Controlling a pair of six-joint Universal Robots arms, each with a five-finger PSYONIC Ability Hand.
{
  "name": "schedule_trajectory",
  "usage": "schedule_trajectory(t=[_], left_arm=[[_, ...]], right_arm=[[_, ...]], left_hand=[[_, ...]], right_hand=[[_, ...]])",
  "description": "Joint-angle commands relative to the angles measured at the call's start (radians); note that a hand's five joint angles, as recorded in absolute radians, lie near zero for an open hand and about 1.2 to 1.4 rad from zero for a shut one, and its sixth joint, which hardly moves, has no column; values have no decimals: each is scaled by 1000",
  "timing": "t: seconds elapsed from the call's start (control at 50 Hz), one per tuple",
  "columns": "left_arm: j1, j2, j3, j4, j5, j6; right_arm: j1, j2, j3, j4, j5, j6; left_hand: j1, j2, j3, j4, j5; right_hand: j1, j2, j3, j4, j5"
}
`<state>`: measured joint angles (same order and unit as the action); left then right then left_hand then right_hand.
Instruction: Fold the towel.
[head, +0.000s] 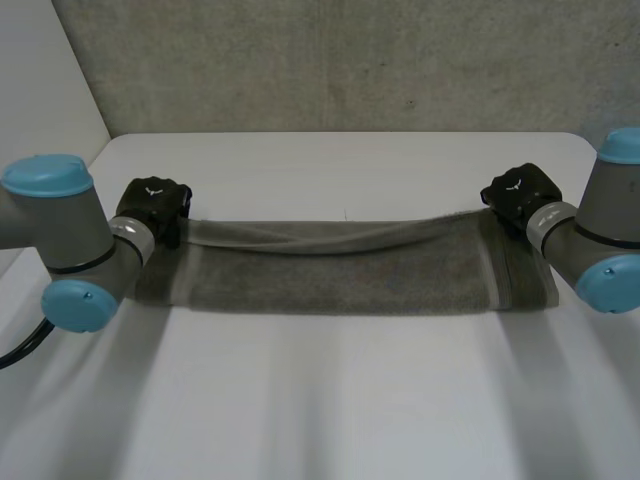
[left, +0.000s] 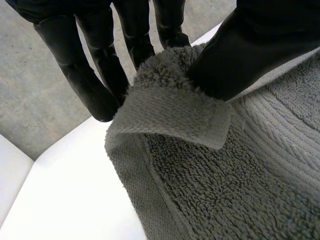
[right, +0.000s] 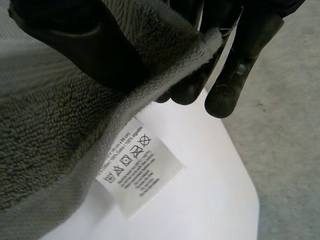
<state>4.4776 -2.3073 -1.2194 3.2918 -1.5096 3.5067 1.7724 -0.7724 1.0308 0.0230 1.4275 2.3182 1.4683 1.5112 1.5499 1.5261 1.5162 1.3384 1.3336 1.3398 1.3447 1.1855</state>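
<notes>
A grey towel (head: 340, 275) lies stretched across the white table (head: 330, 400), its far edge lifted in a sagging line between my two hands. My left hand (head: 152, 205) is shut on the towel's far left corner. In the left wrist view the thumb (left: 250, 45) pinches the corner of the towel (left: 170, 100) against the fingers (left: 95, 75). My right hand (head: 520, 195) is shut on the far right corner. In the right wrist view that hand (right: 75, 45) pinches the towel's edge (right: 60, 145), and a white care label (right: 139, 167) hangs from it.
A grey concrete wall (head: 330, 60) stands behind the table's far edge. Bare white tabletop spreads in front of the towel and behind it.
</notes>
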Motion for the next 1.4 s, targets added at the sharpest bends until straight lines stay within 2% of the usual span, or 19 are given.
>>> schedule_trajectory(t=[0.02, 0.04, 0.06, 0.08, 0.1, 0.14, 0.16, 0.18, 0.36, 0.64, 0.72, 0.8, 0.86, 0.9, 0.98, 1.04, 1.16, 1.34, 1.4], left_arm=[[-6, -75, 70, 0, -1, 6], [-6, -75, 70, 0, -1, 6], [-8, -80, 74, 0, -1, 5], [-9, -81, 74, 2, 0, 5], [-9, -81, 74, 2, 0, 5], [-9, -80, 75, 8, -14, 3], [-9, -80, 75, 8, -14, 3], [-11, -78, 75, 18, -30, 0], [-21, 3, 43, 77, -122, -6], [-6, 190, -129, 74, -103, -5], [-5, 221, -207, 72, -72, -5], [-5, 302, -357, 81, 34, -18], [-5, 337, -435, 101, 95, -46], [-5, 353, -466, 121, 112, -68], [-5, 382, -538, 196, 127, -146], [-5, 384, -561, 244, 129, -179], [-1, 382, -566, 269, 129, -187], [9, 379, -566, 275, 123, -186], [14, 376, -566, 276, 123, -184]], right_arm=[[12, 73, -46, -52, 19, -2], [12, 73, -46, -52, 19, -2], [15, 87, -46, -58, 19, 1], [16, 94, -51, -70, 25, 1], [16, 94, -51, -71, 25, 1], [18, 99, -51, -118, 50, 1], [18, 99, -51, -118, 50, 1], [18, 97, -51, -144, 63, 3], [22, 26, 4, -222, 102, 81], [15, -228, 236, -202, 97, 116], [5, -329, 357, -138, 96, 131], [2, -361, 413, -72, 88, 173], [-11, -378, 479, -48, 53, 240], [-40, -396, 555, -76, -7, 286], [-56, -401, 620, -144, -50, 308], [-57, -387, 658, -201, -59, 303], [-59, -332, 655, -225, -56, 287], [-57, -260, 615, -229, -44, 274], [-61, -255, 611, -238, -38, 251]], left_hand=[[-130, -173, -211, -188, -352], [-130, -173, -212, -188, -353], [-459, -502, -540, -517, -681], [-721, -764, -802, -779, -943], [-723, -766, -805, -781, -946], [-1138, -1181, -1220, -1196, -1360], [-1140, -1183, -1222, -1198, -1363], [-1294, -1337, -1375, -1352, -1516], [-1287, -1330, -1369, -1345, -1510], [-1275, -1318, -1357, -1333, -1498], [-1272, -1315, -1354, -1330, -1495], [-1272, -1315, -1354, -1330, -1495], [-1272, -1315, -1354, -1330, -1495], [-1272, -1315, -1354, -1330, -1495], [-1272, -1315, -1354, -1330, -1495], [-1272, -1315, -1354, -1330, -1495], [-1272, -1315, -1354, -1330, -1495], [-1269, -1312, -1351, -1327, -1492], [-1269, -1312, -1351, -1327, -1492]], right_hand=[[-377, -372, -378, -383, -399], [-381, -377, -383, -388, -403], [-1108, -1103, -1109, -1114, -1130], [-1164, -1159, -1165, -1170, -1186], [-1164, -1159, -1165, -1170, -1186], [-1164, -1159, -1165, -1170, -1186], [-1164, -1159, -1165, -1170, -1186], [-1164, -1159, -1165, -1170, -1186], [-1164, -1159, -1165, -1170, -1186], [-1164, -1159, -1165, -1170, -1186], [-1164, -1159, -1165, -1170, -1186], [-1164, -1159, -1165, -1170, -1186], [-1164, -1159, -1165, -1170, -1186], [-1164, -1159, -1165, -1170, -1186], [-1145, -1140, -1146, -1151, -1166], [-1031, -1026, -1032, -1037, -1052], [-849, -844, -850, -855, -870], [-825, -820, -826, -831, -846], [-740, -735, -741, -746, -761]])
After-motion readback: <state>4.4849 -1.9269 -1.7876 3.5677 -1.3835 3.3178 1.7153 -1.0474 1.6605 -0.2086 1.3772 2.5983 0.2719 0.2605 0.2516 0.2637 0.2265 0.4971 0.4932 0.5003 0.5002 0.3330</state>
